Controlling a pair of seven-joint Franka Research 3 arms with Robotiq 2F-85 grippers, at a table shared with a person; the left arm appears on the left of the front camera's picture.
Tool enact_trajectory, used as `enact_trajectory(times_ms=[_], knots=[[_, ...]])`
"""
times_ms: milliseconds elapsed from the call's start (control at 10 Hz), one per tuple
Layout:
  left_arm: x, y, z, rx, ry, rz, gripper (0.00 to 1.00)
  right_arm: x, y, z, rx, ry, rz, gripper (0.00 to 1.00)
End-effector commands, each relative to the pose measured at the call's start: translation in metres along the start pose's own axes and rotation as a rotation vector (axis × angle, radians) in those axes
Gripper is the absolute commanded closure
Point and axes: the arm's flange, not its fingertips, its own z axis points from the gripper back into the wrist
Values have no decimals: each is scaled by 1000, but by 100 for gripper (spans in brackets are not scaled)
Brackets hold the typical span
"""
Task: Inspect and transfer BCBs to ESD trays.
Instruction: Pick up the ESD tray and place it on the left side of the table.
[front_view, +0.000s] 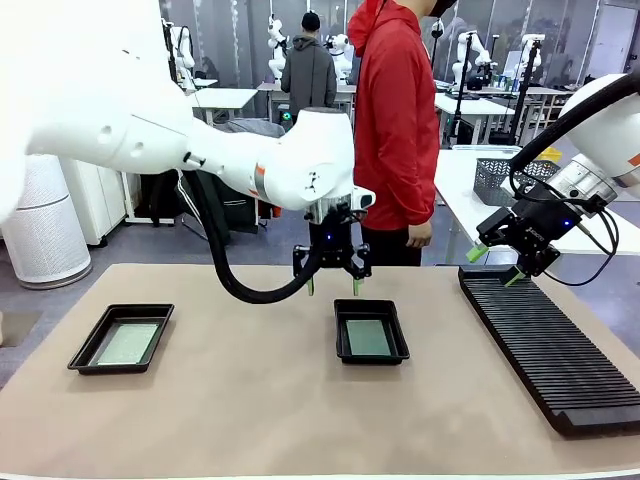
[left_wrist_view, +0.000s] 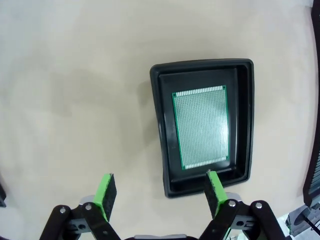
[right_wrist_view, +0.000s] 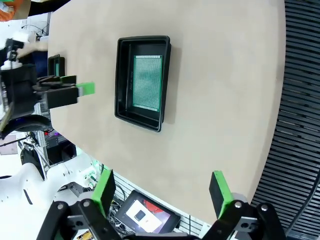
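Two black ESD trays lie on the tan mat. The middle tray (front_view: 371, 332) (left_wrist_view: 202, 125) (right_wrist_view: 142, 82) holds a pale-green BCB (front_view: 367, 338) (left_wrist_view: 201, 127) (right_wrist_view: 147, 82). The left tray (front_view: 121, 338) holds another BCB (front_view: 127, 343). My left gripper (front_view: 332, 287) (left_wrist_view: 161, 190) hangs open well above the mat at the far edge of the middle tray, nothing between its fingers. My right gripper (front_view: 495, 265) (right_wrist_view: 162, 191) hovers open and empty over the far end of the black slotted rack (front_view: 548, 340).
The long ribbed rack (right_wrist_view: 295, 115) fills the right side of the mat. A person in a red hoodie (front_view: 396, 120) stands at the far side. A grey mesh basket (front_view: 500, 180) sits on the white table at back right.
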Motion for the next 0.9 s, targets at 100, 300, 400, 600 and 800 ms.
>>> enact_trajectory(times_ms=[100,300,400,600,800], knots=[[0,-10,-24,22,-65,22,6,0,2,1,-16,-11,-22,0],[0,-14,-39,34,-81,39,6,0,2,1,-16,-11,-22,0],[1,-14,-47,42,-81,56,6,0,2,1,-16,-11,-22,0],[3,-17,-62,55,-80,75,6,0,2,1,-16,-11,-22,0],[6,-16,-76,62,-66,85,6,0,2,1,-16,-11,-22,0]])
